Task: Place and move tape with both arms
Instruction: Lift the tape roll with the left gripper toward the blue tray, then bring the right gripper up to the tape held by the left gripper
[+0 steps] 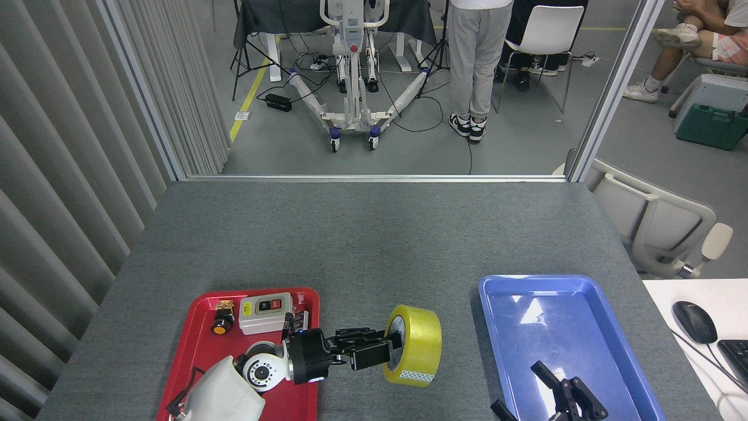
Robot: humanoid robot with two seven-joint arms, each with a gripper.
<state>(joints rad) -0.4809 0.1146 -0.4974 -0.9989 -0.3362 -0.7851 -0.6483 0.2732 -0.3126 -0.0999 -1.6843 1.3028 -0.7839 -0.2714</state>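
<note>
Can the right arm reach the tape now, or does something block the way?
Probably yes. The tape is held by the left gripper between the two trays, and only bare table lies between it and the open right gripper over the blue tray.

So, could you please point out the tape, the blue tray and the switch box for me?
tape (422,342): head view, on its yellow outer band.
blue tray (620,331): head view, on its right rim.
switch box (266,311): head view, on its grey top face, in the red tray.

White rounded left arm (219,397) (black cable trailing), black wrist, black multi-fingered ends.
</note>
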